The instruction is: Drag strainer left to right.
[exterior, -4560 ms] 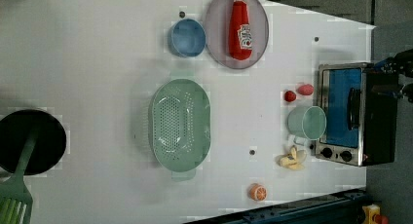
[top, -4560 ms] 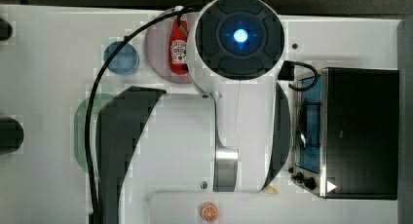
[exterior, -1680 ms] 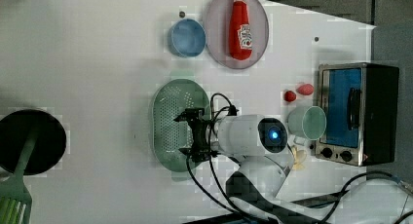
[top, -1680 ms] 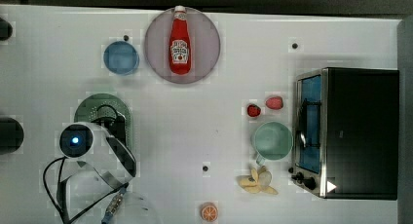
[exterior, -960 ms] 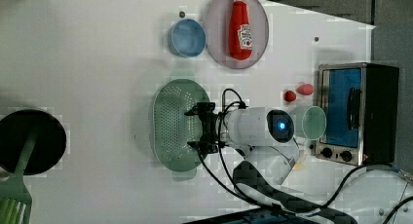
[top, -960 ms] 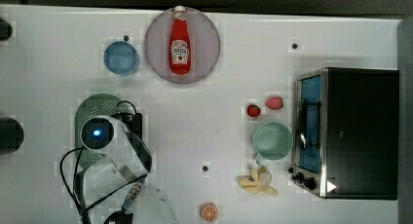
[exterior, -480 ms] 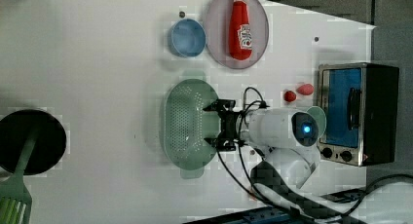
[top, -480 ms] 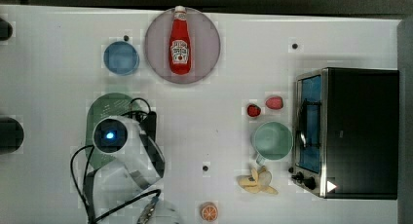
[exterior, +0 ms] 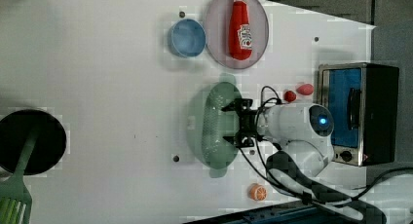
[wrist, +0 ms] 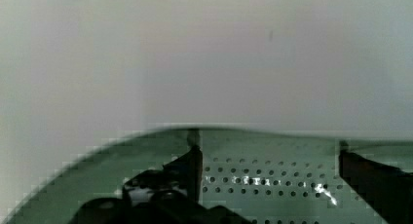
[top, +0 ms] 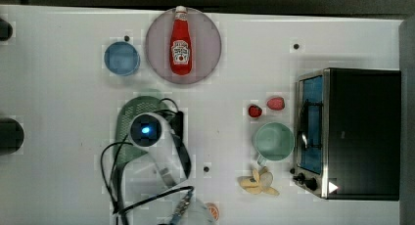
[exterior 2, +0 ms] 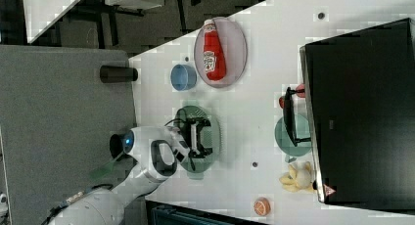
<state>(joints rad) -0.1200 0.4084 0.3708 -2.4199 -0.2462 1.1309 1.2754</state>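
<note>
- Gripper (exterior: 233, 125): spread wide inside strainer (exterior: 210, 129), clamping nothing.
- Risk: slipping over the rim mid-drag, strainer stalling on tabletop (exterior: 97, 78).
- Risk: overshoot nudging mug (top: 274, 141).

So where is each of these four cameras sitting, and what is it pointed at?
Top view: overhead, looking straight down; white arm covers the pale mint-green oval plastic strainer.
Left view: high up, angled down on the table; arm and open pincer inside the strainer.
Right view: high up beside the table; arm reaches in.
Wrist view: on the arm, facing the strainer's holes; black fingers show.
All share the strainer.
</note>
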